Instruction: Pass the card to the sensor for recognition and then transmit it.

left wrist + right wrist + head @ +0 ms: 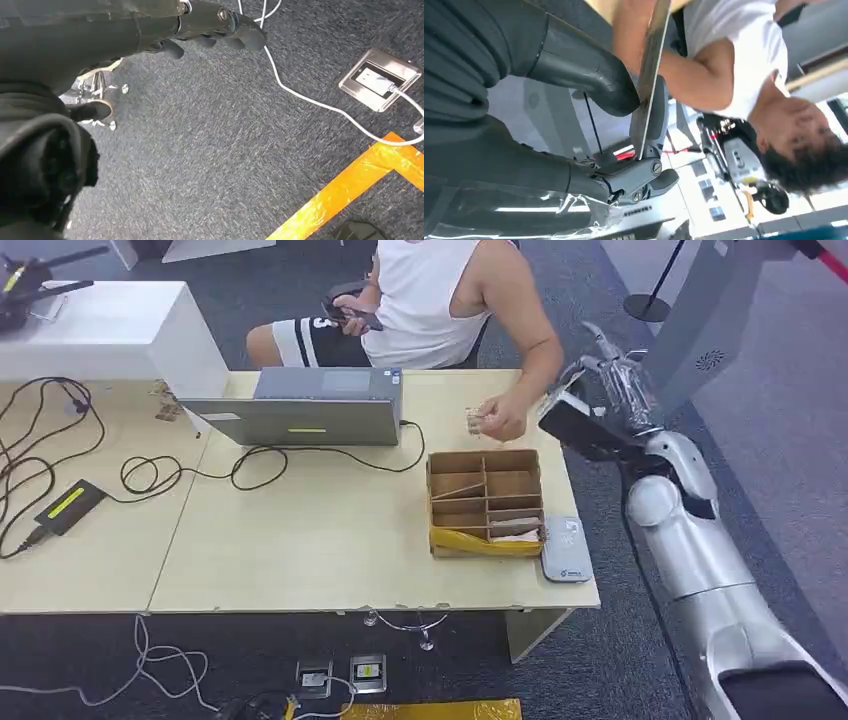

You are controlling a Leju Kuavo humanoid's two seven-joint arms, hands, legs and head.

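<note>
Edge-on, the card [650, 75] sits pinched between the thumb and fingers of our right hand [600, 390], raised off the bench's [320, 550] far right corner, close to a seated person's hand [505, 420]. Our left hand [220, 27] hangs over the carpet with fingers curled in, holding nothing. Nearer on the bench stand a cardboard divider box [485, 502] and, just beside it, a grey sensor pad [565, 550].

Silver arm [700, 570], grey ribbed robot hand [589, 100].

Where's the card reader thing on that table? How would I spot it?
Start at the wooden table and go to the divided cardboard box near its right end. The sensor lies flat just beside that box, at the table's front right corner: a small grey slab, not brown cardboard.
</note>
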